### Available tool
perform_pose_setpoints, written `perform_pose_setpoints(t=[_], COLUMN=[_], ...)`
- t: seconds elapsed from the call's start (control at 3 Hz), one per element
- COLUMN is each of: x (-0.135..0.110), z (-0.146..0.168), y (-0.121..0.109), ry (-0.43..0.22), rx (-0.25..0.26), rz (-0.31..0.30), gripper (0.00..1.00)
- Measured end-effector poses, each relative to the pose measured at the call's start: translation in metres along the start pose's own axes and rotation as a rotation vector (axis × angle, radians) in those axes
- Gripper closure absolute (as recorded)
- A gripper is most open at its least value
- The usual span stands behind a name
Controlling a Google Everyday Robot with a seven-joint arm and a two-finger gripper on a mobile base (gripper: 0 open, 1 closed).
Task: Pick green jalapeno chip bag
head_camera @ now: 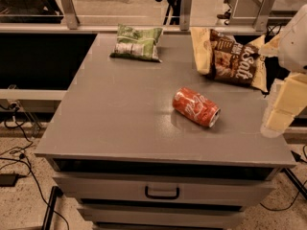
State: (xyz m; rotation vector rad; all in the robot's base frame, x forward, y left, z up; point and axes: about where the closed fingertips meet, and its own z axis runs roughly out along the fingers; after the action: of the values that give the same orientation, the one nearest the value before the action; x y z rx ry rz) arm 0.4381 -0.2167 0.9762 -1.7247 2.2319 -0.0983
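The green jalapeno chip bag (136, 43) lies flat at the far left of the grey cabinet top (120, 114), light green with a white printed panel. My gripper (280, 114) shows as a pale blurred shape at the right edge of the view, over the cabinet's right side. It is far to the right of the green bag and nearer to me, touching nothing. The arm's white body (295, 37) rises above it at the right edge.
A larger brown-and-yellow chip bag (232, 59) lies at the far right. A red soda can (196, 107) lies on its side near the middle right. Drawers with a dark handle (162, 192) face me. A glass railing (144, 13) runs behind. Cables (19, 152) lie on the floor at left.
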Motion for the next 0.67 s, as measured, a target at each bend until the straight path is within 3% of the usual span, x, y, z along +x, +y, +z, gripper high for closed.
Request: perform_pose_setpoints(t=[0.67], x=[-0.0031], z=[-0.0005], y=[-0.0047], ry=[-0.005], rx=[0.01], rz=[-0.012], gripper=[0.0])
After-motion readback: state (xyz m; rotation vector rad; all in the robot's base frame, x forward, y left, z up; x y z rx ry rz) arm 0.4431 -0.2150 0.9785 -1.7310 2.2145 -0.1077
